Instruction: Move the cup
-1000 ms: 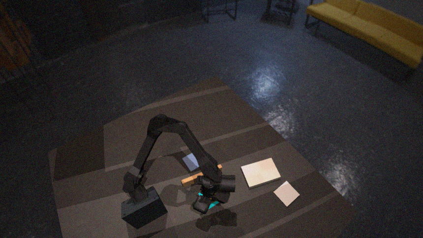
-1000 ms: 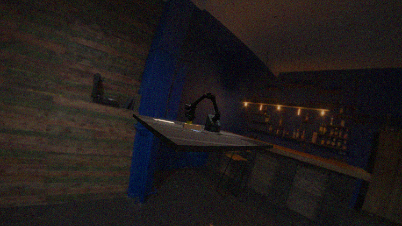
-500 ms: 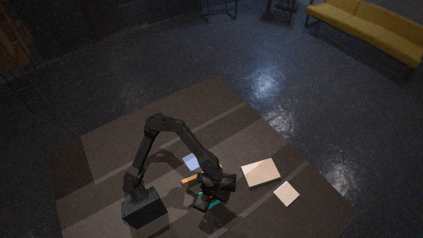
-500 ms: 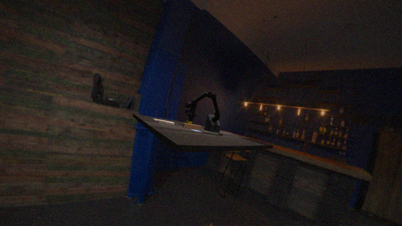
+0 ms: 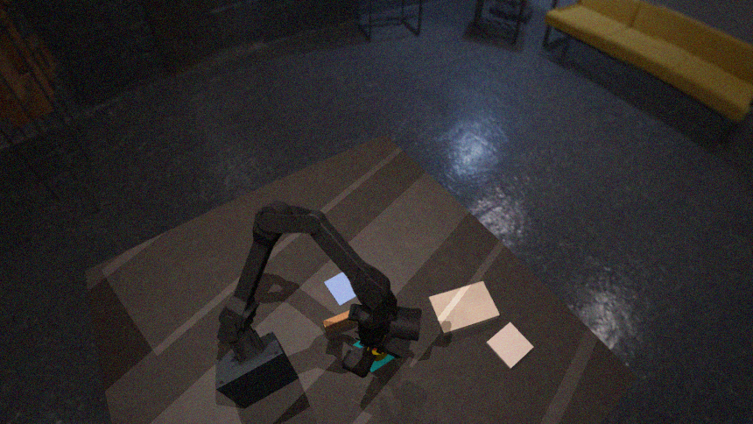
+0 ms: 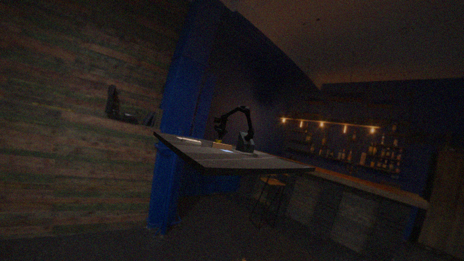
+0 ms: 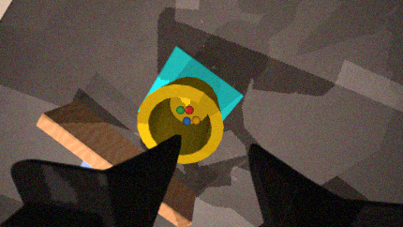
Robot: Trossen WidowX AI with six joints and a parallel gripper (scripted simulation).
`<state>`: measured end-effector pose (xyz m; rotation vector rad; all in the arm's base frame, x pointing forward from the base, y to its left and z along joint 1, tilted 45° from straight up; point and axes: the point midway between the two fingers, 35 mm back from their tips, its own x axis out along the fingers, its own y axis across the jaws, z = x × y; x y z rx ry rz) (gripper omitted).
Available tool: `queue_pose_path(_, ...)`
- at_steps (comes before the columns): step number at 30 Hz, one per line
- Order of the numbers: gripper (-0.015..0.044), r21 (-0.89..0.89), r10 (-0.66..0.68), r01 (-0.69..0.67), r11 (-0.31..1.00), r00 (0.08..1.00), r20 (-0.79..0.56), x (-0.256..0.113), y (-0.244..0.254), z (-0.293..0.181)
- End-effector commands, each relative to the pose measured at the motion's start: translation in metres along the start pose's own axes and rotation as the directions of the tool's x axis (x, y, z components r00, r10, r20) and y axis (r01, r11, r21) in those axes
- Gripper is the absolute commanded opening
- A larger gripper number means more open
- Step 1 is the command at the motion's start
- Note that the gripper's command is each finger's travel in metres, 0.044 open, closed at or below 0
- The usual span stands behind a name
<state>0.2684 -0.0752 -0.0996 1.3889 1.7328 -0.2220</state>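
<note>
The yellow cup (image 5: 377,355) (image 6: 218,141) (image 7: 142,127) stands upright on the cyan pad (image 5: 381,363) (image 7: 178,63). Several marbles lie inside at its bottom, among them a green marble (image 7: 181,110), a red marble (image 7: 189,110) and a blue marble (image 7: 186,121). My gripper (image 5: 379,352) (image 6: 221,135) (image 7: 215,144) is open above the cup, with nothing between its fingers. In the wrist view the left fingertip overlaps the cup's mouth and the right one is beyond the rim. The pale blue pad (image 5: 340,288) (image 6: 226,150) (image 7: 86,164) bears nothing that shows.
A low wooden bar (image 5: 335,319) (image 6: 222,146) (image 7: 70,143) stands between the two pads. A flat beige block (image 5: 468,303) and a pale pink square (image 5: 510,345) lie on the far side of the cyan pad from the arm's base (image 5: 257,371).
</note>
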Motion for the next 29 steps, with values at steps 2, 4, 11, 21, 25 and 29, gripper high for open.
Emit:
queue_pose_path(2,0.0357,0.002,0.000,0.000,1.000,1.000,0.000,0.001,0.000,0.000)
queue_pose_path(4,0.0409,0.002,0.000,0.000,1.000,1.000,0.000,-0.002,0.000,0.000)
queue_pose_path(11,0.0440,-0.001,-0.002,0.002,1.000,1.000,0.005,-0.033,0.000,0.002)
queue_pose_path(21,0.0440,0.003,0.003,-0.003,1.000,1.000,0.008,-0.060,-0.002,0.003)
queue_pose_path(25,0.0440,0.003,0.003,-0.003,1.000,1.000,0.008,-0.060,-0.002,0.003)
queue_pose_path(29,0.0440,0.003,0.003,-0.003,1.000,1.000,0.008,-0.060,-0.002,0.003)
